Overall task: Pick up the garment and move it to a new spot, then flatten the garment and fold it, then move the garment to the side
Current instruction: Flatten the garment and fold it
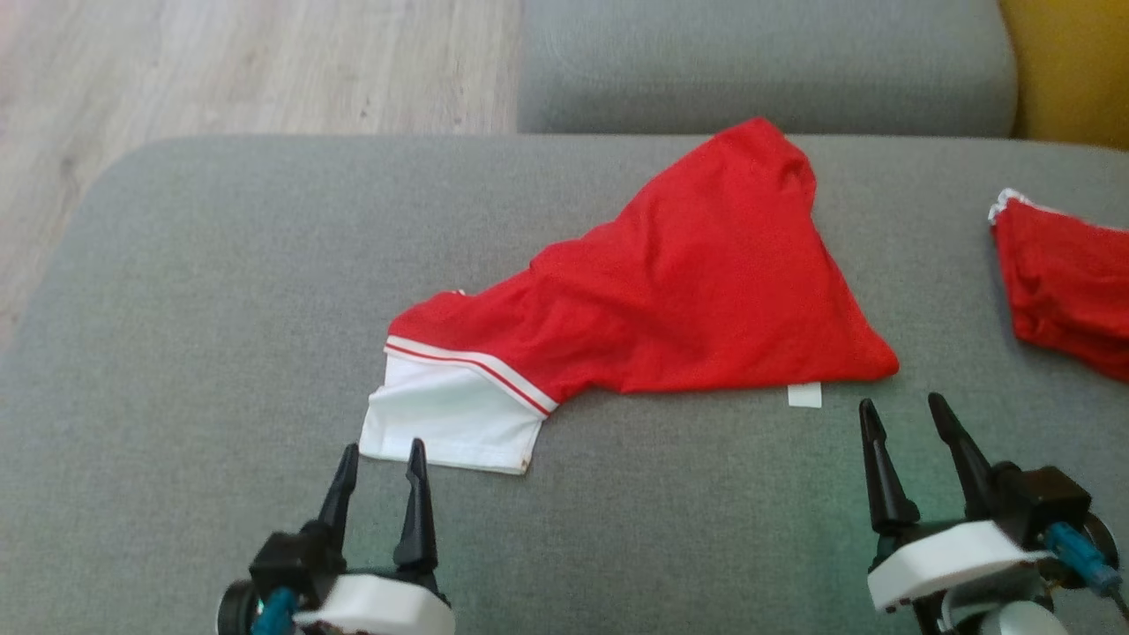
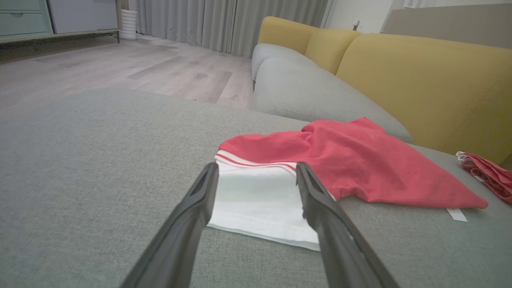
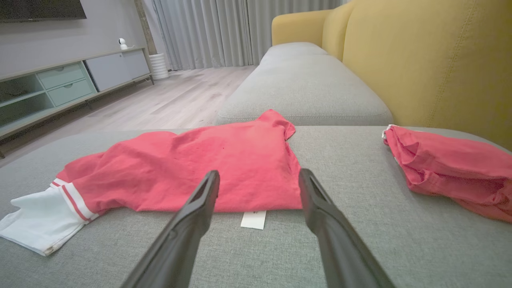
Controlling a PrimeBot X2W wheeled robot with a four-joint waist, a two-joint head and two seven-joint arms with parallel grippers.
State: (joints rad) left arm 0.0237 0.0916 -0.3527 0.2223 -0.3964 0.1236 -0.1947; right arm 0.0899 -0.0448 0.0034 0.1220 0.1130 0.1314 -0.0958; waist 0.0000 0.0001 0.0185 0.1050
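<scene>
A crumpled red cotton garment with a white, red-striped end panel [image 1: 697,291] is lying on the broad grey woven cushion [image 1: 220,309], just ahead of both grippers. Its long axis is running across the robot's front, from the white panel [image 1: 450,414] at the left to the red corner by the small white label [image 1: 804,396] at the right, with a peak rising away towards the far edge.

The left gripper [image 1: 384,446] is hanging with its two dark fingers spread apart and holding nothing. Its tips are sitting at the near hem of the white panel, which the left wrist view is framing between them. Whether they are touching the cloth or hovering just over it is hard to tell.

The right gripper [image 1: 902,401] is likewise standing wide and empty, just beside the red corner, slightly to its right and short of it.

Each arm is therefore facing its own end of the near edge, so the pick-up is probably calling for a short forward reach by both.

A second bunched red cloth with white trim [image 1: 1067,282] is lying well apart at the right.
</scene>
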